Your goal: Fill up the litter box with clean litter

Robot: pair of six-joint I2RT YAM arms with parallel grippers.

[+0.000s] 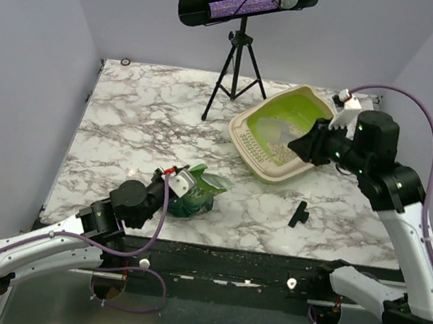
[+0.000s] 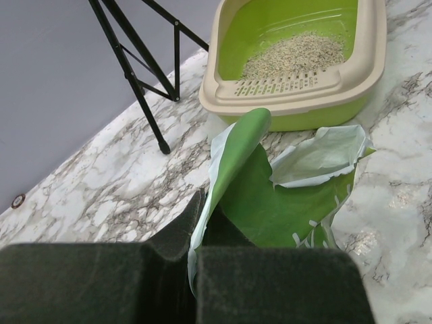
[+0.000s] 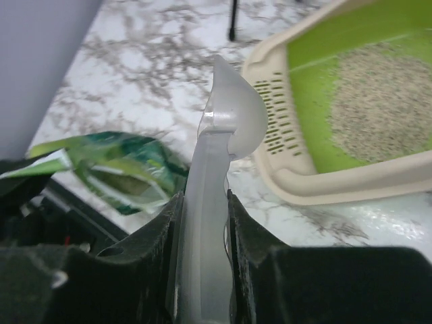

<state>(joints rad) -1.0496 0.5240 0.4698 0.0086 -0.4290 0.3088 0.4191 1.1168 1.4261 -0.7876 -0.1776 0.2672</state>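
Litter box [image 1: 279, 132]: beige rounded tray, lime-green inside, slotted strip, at the marble table's [image 1: 142, 119] far right, holding a patch of granular grey-beige clean litter [image 2: 295, 54]. Right fingers [image 3: 202, 223] grasp a translucent plastic scoop [image 3: 226, 128]; left fingers [image 2: 192, 270] pinch the glossy, crinkled green bag [image 2: 270, 196]. A black tripod [image 1: 234, 68] stands behind.

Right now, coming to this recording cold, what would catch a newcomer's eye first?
The litter box, lime-green inside, sits at the far right of the marble table with a patch of clean litter on its floor. The right gripper holds a clear plastic scoop beside it. Near the front edge, the left gripper is shut on a crumpled glossy green bag.
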